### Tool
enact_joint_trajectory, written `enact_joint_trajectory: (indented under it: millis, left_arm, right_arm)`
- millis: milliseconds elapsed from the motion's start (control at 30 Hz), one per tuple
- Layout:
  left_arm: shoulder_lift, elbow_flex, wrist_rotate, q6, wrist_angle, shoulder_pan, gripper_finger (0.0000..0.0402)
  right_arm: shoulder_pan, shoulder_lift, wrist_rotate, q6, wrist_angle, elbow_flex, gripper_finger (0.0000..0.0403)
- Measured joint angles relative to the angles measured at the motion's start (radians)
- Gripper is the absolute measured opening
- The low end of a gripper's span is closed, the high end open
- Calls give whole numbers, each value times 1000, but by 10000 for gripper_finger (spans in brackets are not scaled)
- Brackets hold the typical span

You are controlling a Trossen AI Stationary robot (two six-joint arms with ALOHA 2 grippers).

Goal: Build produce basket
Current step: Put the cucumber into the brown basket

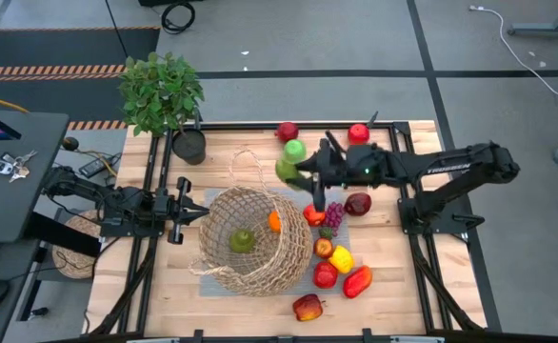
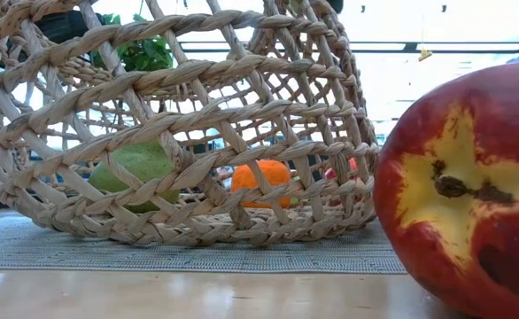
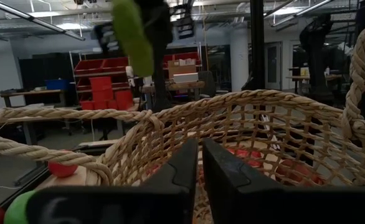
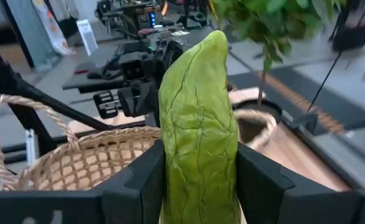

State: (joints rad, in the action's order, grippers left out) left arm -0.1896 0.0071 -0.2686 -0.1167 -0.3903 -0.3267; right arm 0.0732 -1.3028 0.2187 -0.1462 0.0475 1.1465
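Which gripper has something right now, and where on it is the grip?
The right gripper holds a long green vegetable by its lower end, between both fingers. The left gripper, at the basket, holds nothing.

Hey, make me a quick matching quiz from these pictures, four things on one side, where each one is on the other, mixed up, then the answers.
Things:
1. long green vegetable
2. orange fruit
3. potted plant
4. left gripper

Places:
A. far left corner of the table
B. clamped in the right gripper
C. lying inside the basket
D. just outside the basket's left rim

Pairs: 1-B, 2-C, 3-A, 4-D
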Motion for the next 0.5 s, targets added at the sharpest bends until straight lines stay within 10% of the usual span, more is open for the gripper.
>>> enact_joint_trajectory:
  millis: [500]
  left_arm:
    - [0,0,0,0,0,0,28]
  right_arm:
    - [215,-376,204,341,276,518,172]
